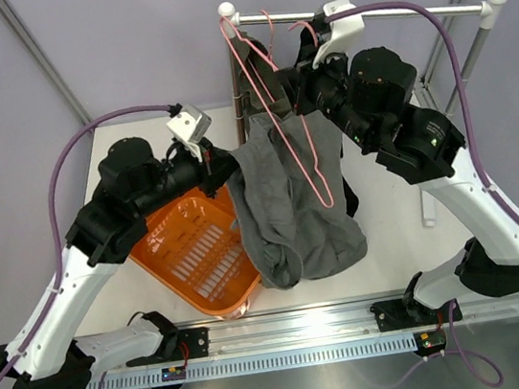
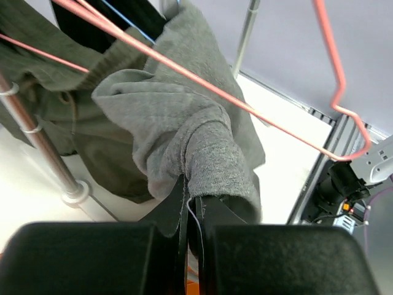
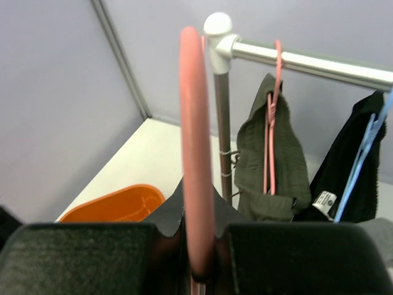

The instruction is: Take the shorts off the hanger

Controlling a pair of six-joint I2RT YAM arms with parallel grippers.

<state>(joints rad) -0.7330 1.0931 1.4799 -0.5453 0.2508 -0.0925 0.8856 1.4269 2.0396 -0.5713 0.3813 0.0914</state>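
The grey shorts (image 1: pixel 291 209) droop behind a pink wire hanger (image 1: pixel 296 141) at the middle of the top view, their lower part hanging toward the table. My left gripper (image 1: pixel 232 171) is shut on a fold of the shorts (image 2: pixel 184 123); in the left wrist view the cloth is pinched between its fingertips (image 2: pixel 191 203), and the hanger wire (image 2: pixel 245 107) crosses above it. My right gripper (image 1: pixel 288 89) is shut on the hanger, whose pink bar (image 3: pixel 195 153) rises from between the tips (image 3: pixel 198 215) in the right wrist view.
An orange basket (image 1: pixel 190 253) lies on the table under my left arm, next to the shorts. Behind stands a clothes rack (image 1: pixel 369 13) holding a dark green garment (image 3: pixel 273 166) on a pink hanger and a black garment (image 3: pixel 350 166) on a blue one. The rack's pole (image 2: pixel 37 135) is near my left gripper.
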